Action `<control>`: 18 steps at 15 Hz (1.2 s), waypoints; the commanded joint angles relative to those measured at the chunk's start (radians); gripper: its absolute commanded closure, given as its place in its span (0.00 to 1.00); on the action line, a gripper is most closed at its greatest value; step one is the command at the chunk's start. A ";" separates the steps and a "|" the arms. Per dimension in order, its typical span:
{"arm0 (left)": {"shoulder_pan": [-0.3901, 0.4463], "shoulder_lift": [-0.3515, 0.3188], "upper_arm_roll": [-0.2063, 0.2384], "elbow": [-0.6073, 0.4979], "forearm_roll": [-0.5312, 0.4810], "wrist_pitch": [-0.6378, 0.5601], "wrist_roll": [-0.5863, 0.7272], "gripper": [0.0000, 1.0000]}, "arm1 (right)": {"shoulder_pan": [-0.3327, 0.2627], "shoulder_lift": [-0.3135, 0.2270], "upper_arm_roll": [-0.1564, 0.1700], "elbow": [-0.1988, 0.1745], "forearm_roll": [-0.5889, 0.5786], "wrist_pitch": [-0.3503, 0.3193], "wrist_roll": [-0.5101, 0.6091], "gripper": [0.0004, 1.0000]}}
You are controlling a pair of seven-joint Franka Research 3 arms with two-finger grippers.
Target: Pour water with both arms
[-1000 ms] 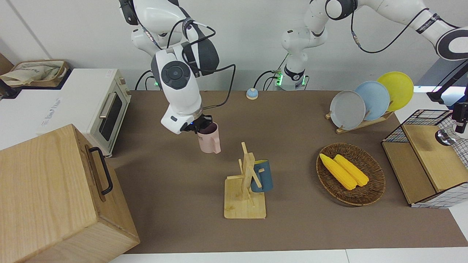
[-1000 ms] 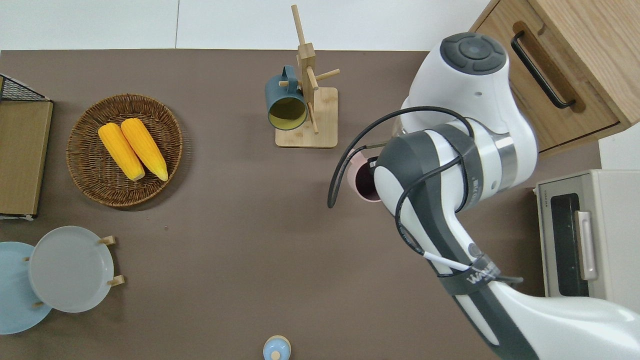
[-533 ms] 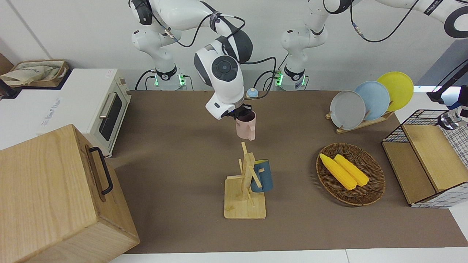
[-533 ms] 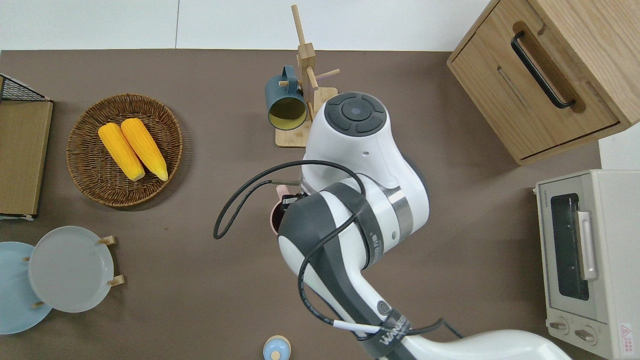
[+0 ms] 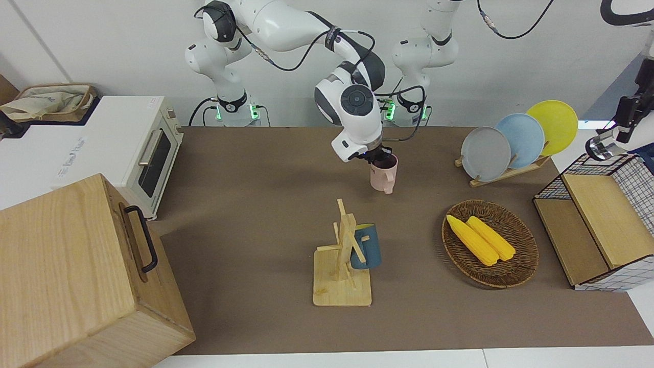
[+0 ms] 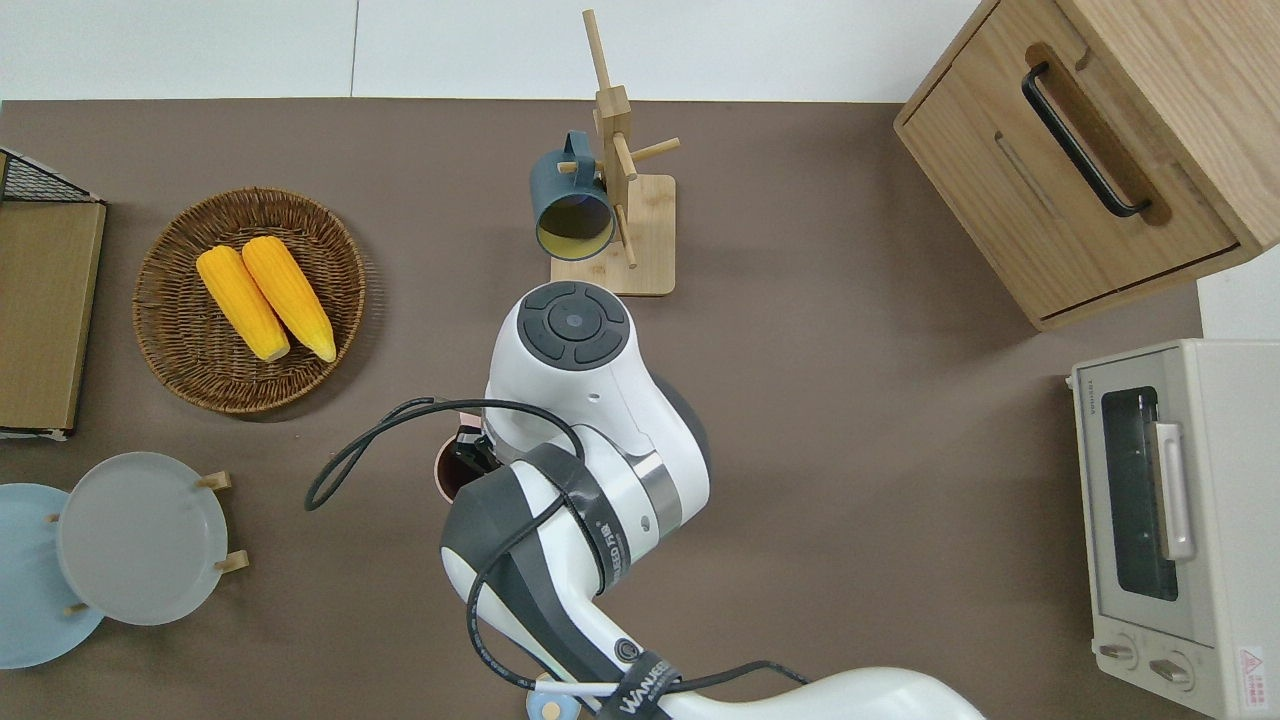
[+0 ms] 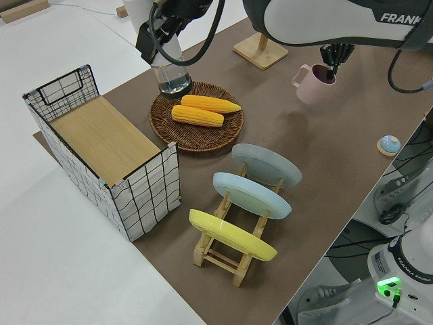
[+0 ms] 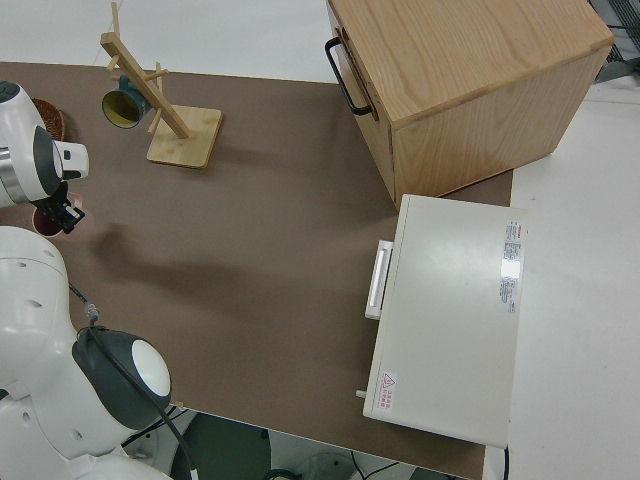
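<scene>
- Right gripper (image 5: pixel 377 155) — I see its fingers closed on the rim of a pink mug (image 5: pixel 383 174), which hangs upright in the air, mouth up, handle turned away from the robots. In the overhead view the mug (image 6: pixel 452 470) sits over bare brown mat (image 6: pixel 860 420) around mid-counter, a little toward the left arm's end.
- Left gripper (image 7: pixel 164 30) — I see it in the left side view clamped around the middle of a white container with a clear end (image 7: pixel 170 75); from that view the container seems raised near the wicker basket's rim, but I cannot tell exactly what it is over. A dark band shows at its clear end.
- Wicker basket (image 6: pixel 170 370) — toward the left arm's end, holding two ears of corn (image 6: pixel 265 297) side by side.
- Wooden mug tree (image 6: pixel 625 215) — near the counter edge farthest from the robots; a dark blue mug (image 6: pixel 572 205) hangs on one peg.
- Plate rack (image 5: pixel 511 171) — at the left arm's end, near the robots' edge: grey, light blue and yellow plates on edge.
- Wire crate (image 5: pixel 600 232) with wooden panels — at the left arm's end of the counter.
- Wooden cabinet (image 6: pixel 1110 130) with a black handle — corner farthest from the robots, right arm's end.
- White toaster oven (image 6: pixel 1170 520) — right arm's end, nearer the robots than the cabinet.
- Small blue bell (image 7: pixel 388 143) — at the robots' edge.
</scene>
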 commanded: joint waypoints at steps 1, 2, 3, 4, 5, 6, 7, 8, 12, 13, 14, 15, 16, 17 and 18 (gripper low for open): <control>-0.034 -0.138 -0.058 -0.146 0.107 0.019 -0.124 1.00 | 0.010 0.036 -0.006 0.001 0.080 0.064 0.055 1.00; -0.034 -0.164 -0.084 -0.180 0.130 0.027 -0.165 1.00 | 0.017 0.053 -0.004 0.000 0.082 0.079 0.068 1.00; -0.034 -0.183 -0.104 -0.211 0.145 0.028 -0.196 1.00 | 0.026 0.065 -0.006 -0.002 0.082 0.096 0.087 1.00; -0.034 -0.204 -0.129 -0.235 0.164 0.028 -0.222 1.00 | 0.030 0.071 -0.006 -0.002 0.083 0.110 0.099 1.00; -0.034 -0.223 -0.153 -0.261 0.176 0.028 -0.249 1.00 | 0.030 0.076 -0.006 -0.002 0.086 0.116 0.101 1.00; -0.034 -0.243 -0.176 -0.292 0.193 0.033 -0.282 1.00 | 0.030 0.076 -0.006 0.000 0.086 0.116 0.101 1.00; -0.034 -0.267 -0.199 -0.323 0.211 0.042 -0.311 1.00 | 0.030 0.076 -0.006 0.000 0.086 0.116 0.099 0.99; -0.034 -0.287 -0.218 -0.358 0.222 0.056 -0.328 1.00 | 0.028 0.076 -0.006 0.000 0.083 0.116 0.092 0.79; -0.032 -0.397 -0.278 -0.556 0.230 0.184 -0.395 1.00 | 0.019 0.076 -0.007 0.000 0.063 0.116 0.062 0.01; -0.028 -0.422 -0.295 -0.602 0.230 0.217 -0.405 1.00 | 0.017 0.075 -0.009 0.001 0.056 0.116 0.053 0.01; -0.021 -0.442 -0.314 -0.636 0.230 0.232 -0.414 1.00 | 0.017 0.071 -0.010 0.003 0.034 0.112 0.050 0.01; -0.018 -0.460 -0.328 -0.663 0.230 0.240 -0.415 1.00 | 0.014 0.064 -0.010 0.007 0.011 0.104 0.053 0.01; -0.018 -0.476 -0.338 -0.691 0.231 0.252 -0.417 1.00 | 0.017 0.053 -0.013 0.009 0.002 0.099 0.059 0.01; -0.018 -0.488 -0.347 -0.708 0.231 0.257 -0.418 1.00 | 0.019 0.030 -0.018 0.009 0.002 0.095 0.062 0.01; -0.020 -0.494 -0.350 -0.720 0.231 0.257 -0.418 1.00 | 0.014 0.007 -0.019 0.009 0.002 0.076 0.064 0.01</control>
